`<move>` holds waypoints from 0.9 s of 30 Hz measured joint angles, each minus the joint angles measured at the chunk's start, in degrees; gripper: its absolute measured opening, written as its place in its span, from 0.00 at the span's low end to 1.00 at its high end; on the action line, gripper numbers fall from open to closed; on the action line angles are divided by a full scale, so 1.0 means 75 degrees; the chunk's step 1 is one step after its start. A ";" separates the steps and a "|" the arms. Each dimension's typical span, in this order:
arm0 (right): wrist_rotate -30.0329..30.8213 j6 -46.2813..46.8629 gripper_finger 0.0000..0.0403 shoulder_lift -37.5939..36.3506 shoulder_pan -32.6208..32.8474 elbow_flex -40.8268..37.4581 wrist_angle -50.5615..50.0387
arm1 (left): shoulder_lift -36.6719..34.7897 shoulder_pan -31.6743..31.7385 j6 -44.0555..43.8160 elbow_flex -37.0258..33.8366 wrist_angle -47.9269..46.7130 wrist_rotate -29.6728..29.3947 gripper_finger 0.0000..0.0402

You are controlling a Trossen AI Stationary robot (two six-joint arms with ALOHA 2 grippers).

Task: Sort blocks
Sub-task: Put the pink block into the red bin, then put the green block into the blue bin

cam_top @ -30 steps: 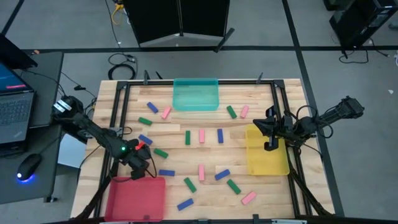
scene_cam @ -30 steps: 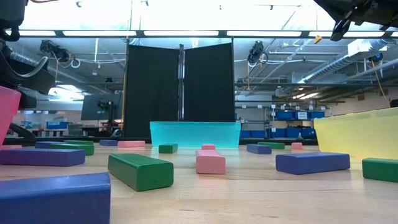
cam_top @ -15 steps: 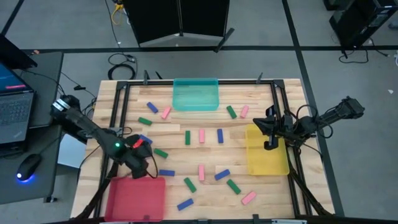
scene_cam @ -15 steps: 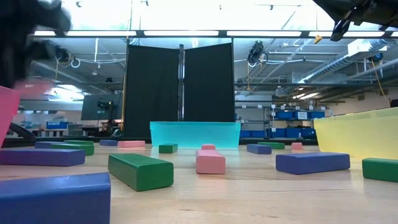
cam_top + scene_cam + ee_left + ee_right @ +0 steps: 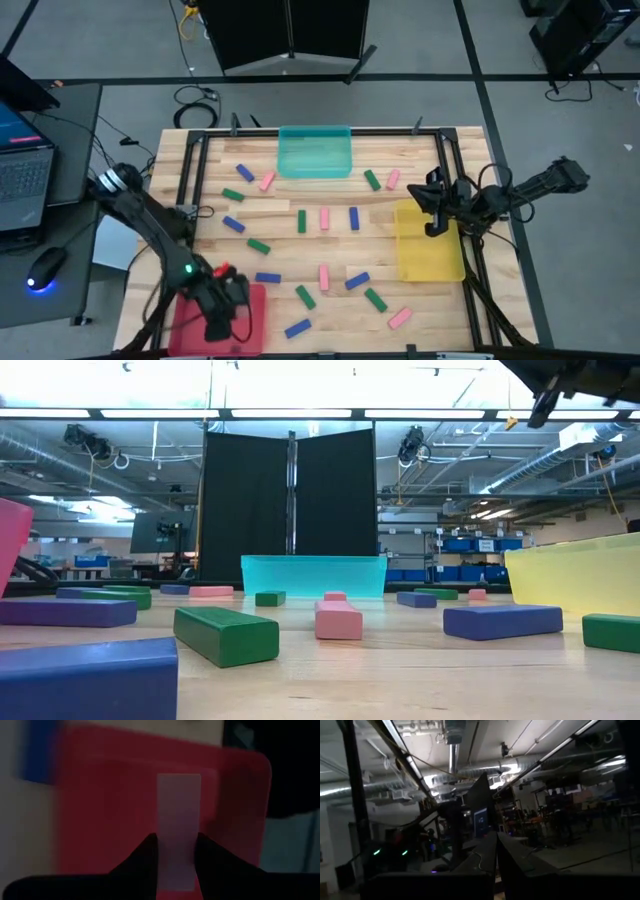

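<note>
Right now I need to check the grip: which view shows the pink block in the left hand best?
The left wrist view: the pink block sits pinched between the left hand's fingers, above the red tray. In the high view the arm hides it; the low and right wrist views miss it.

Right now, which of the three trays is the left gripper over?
The red tray at the near left corner; the left gripper holds a pink block above it.

Even, bright overhead light falls on the pale wooden slatted surface [image 5: 330, 240] seen from above, with only soft shadows. At table height, long ceiling light strips [image 5: 300, 413] glare white and the nearest blue rectangular block [image 5: 85, 678] is soft. The left wrist picture is dim and blurred; the right wrist picture is dark and murky.
</note>
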 joint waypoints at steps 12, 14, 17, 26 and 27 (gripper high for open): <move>0.0031 0.0728 0.13 0.2561 -0.0690 0.3614 -0.5455 | 0.1304 -0.0332 -0.1750 0.0009 0.0310 0.1421 0.42; 0.0036 0.1176 0.18 0.3118 -0.0931 0.4120 -0.6551 | 0.1322 -0.0332 -0.1831 0.0009 0.0263 0.1647 0.56; 0.0038 0.1851 0.28 0.3836 -0.1379 0.4625 -0.7722 | 0.1313 -0.0287 -0.2010 0.0009 0.0168 0.1984 0.73; -0.0737 0.3763 0.56 0.5364 -0.3290 0.5332 -1.0045 | 0.1307 -0.0275 -0.0764 0.1310 -0.0657 0.0282 0.83; -0.0861 0.3845 0.58 0.5530 -0.3457 0.5362 -1.0130 | 0.1306 -0.0264 -0.0528 0.1587 -0.0992 -0.0119 0.82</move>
